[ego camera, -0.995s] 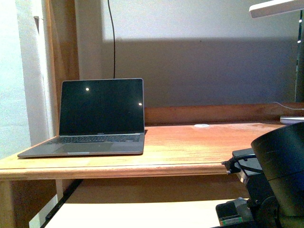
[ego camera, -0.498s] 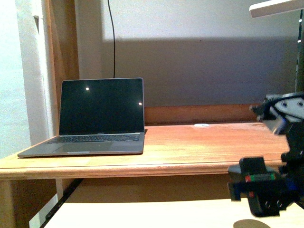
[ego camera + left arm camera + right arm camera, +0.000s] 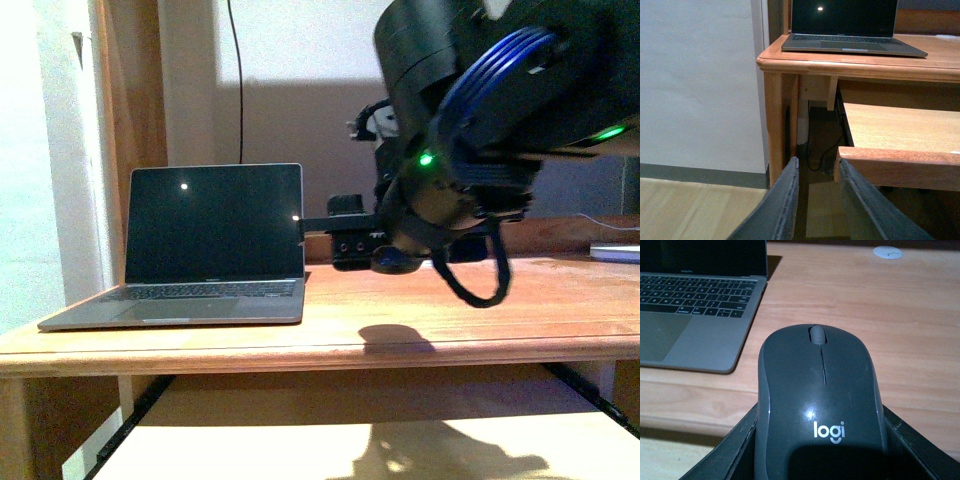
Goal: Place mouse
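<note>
The mouse [image 3: 820,390] is dark grey and oval, with a scroll wheel and a white logo. My right gripper [image 3: 821,432] is shut on it, one black jaw on each side. It holds the mouse in the air above the wooden desk [image 3: 890,325], just right of the open laptop [image 3: 695,315]. In the front view the right gripper [image 3: 385,255] hangs over the desk [image 3: 330,330], right of the laptop [image 3: 210,250], and casts a shadow on it. My left gripper [image 3: 815,200] is open and empty, low beside the desk's left leg [image 3: 777,115].
A small flat white disc [image 3: 887,252] lies at the back of the desk. A lower wooden shelf [image 3: 900,130] sits under the desktop. A black cable [image 3: 240,80] runs down the wall behind the laptop. The right arm [image 3: 500,90] fills the front view's upper right.
My right arm has risen from below the desk edge at the lower right, then swung up and left over the desktop. The laptop has not moved.
</note>
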Available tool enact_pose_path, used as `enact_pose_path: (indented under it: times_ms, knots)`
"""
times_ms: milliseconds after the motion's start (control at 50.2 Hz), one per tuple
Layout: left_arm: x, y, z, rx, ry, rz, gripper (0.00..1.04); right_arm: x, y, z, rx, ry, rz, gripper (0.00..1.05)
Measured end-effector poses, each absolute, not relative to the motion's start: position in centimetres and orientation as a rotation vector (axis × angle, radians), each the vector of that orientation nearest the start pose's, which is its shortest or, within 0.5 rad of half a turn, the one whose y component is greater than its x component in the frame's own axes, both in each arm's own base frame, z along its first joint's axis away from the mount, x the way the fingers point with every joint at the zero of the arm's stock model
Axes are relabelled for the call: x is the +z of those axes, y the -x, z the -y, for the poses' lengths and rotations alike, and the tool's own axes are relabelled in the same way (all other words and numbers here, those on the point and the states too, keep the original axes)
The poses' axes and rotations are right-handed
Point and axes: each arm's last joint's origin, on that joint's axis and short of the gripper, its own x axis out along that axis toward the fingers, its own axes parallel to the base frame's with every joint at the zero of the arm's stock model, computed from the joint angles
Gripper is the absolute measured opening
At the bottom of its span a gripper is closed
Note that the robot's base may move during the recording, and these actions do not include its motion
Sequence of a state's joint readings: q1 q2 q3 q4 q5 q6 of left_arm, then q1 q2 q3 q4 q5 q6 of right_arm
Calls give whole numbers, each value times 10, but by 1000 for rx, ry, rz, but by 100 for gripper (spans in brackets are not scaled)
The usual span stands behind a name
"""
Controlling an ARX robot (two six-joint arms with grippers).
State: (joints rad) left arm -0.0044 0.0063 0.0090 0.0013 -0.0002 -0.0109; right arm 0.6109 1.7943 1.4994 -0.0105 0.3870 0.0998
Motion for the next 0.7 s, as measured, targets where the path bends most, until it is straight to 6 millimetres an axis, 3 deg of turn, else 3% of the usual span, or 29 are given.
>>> enact_pose_path:
  times_ms: [139, 338, 538, 697]
  knots:
    - [166, -98, 0, -4, 11, 4, 58, 303, -379, -257, 170, 108, -281, 55]
    - [166, -98, 0, -4, 9, 4, 99, 277, -414, -271, 98, 188, -299, 55]
    - [166, -98, 0, -4, 9, 4, 97, 263, -429, -279, 73, 216, -301, 55]
    - [166, -98, 0, -4, 9, 4, 97, 260, -428, -284, 122, 201, -300, 81]
